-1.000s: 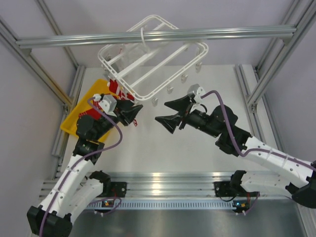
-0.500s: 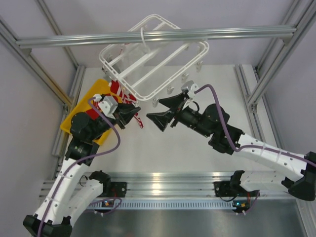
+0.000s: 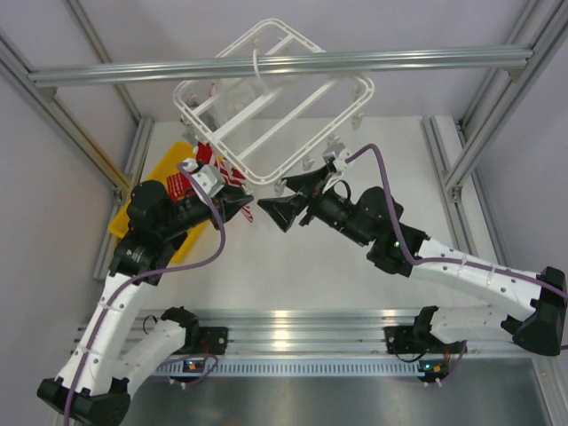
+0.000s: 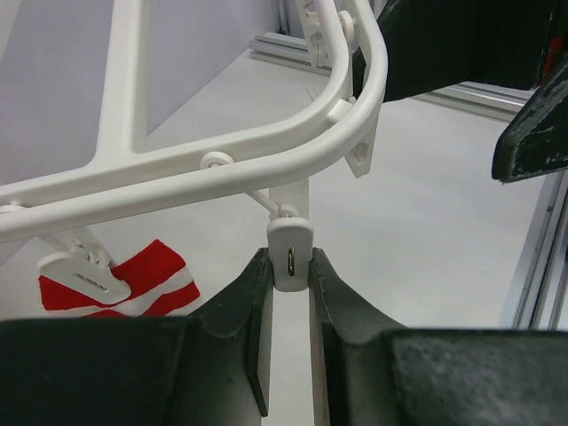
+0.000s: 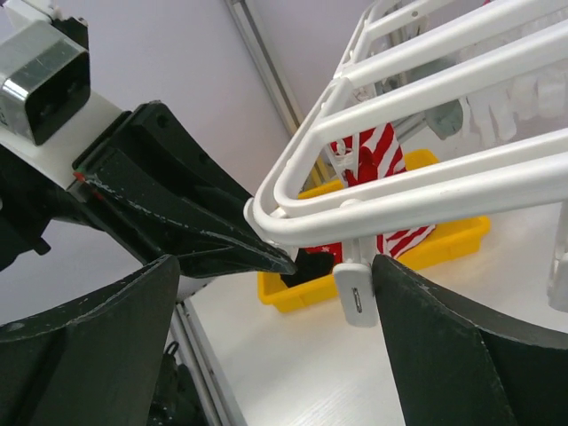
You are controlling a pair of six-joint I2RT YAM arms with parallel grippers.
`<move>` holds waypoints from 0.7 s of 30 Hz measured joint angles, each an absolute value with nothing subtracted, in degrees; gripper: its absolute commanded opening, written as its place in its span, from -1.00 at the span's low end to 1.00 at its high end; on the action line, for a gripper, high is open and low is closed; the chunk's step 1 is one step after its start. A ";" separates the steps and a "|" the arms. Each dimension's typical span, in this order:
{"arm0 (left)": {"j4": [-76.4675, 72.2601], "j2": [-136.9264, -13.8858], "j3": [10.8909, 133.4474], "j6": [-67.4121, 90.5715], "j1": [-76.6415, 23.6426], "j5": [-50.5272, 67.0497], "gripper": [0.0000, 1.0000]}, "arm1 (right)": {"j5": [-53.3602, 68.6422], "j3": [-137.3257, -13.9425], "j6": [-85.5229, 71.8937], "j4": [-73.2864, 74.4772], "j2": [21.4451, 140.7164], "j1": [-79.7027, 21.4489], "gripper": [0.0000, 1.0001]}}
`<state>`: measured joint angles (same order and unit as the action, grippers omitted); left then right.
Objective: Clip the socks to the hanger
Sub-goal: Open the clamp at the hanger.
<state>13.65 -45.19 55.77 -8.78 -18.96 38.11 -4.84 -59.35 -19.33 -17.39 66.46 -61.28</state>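
The white hanger [image 3: 275, 115] hangs from a beam above the table. A red-and-white striped sock [image 3: 206, 158] hangs from its left edge, and also shows in the left wrist view [image 4: 133, 280] and the right wrist view [image 5: 377, 160]. My left gripper [image 3: 248, 206] [image 4: 290, 266] is at the hanger's near corner, with its fingertips closed on a small white clip [image 4: 290, 253] under the rail. My right gripper [image 3: 282, 197] [image 5: 277, 262] faces it, wide open and empty. Another view of a white clip [image 5: 355, 297] shows it touching the right finger [image 5: 444, 355].
A yellow tray [image 3: 129, 213] holding more red socks sits at the left behind my left arm, and also shows in the right wrist view [image 5: 302, 293]. A grey aluminium beam [image 3: 266, 67] crosses above the hanger, and frame posts stand at both sides.
The right gripper has moved to the left, toward the left one at the hanger's near corner. They now nearly meet under the rail.
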 measured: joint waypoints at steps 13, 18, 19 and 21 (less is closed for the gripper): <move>14.41 -42.70 55.27 -17.04 -18.94 38.30 -1.00 | -3.92 -57.25 -21.71 -23.81 67.94 -61.34 0.70; 12.84 -41.25 54.43 -21.45 -18.85 38.68 -1.00 | -0.89 -55.83 -20.08 -25.54 68.64 -61.76 0.60; 12.58 -41.19 54.17 -22.37 -18.85 38.74 -1.00 | -0.45 -55.75 -19.46 -25.67 68.69 -61.98 0.56; 12.23 -40.99 53.54 -24.25 -18.85 38.74 -1.00 | 0.12 -55.48 -18.06 -26.50 68.69 -62.61 0.50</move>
<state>12.23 -40.99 53.54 -24.25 -18.85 38.74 0.12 -55.48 -18.06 -26.50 68.69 -62.61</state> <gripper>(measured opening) 0.220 0.776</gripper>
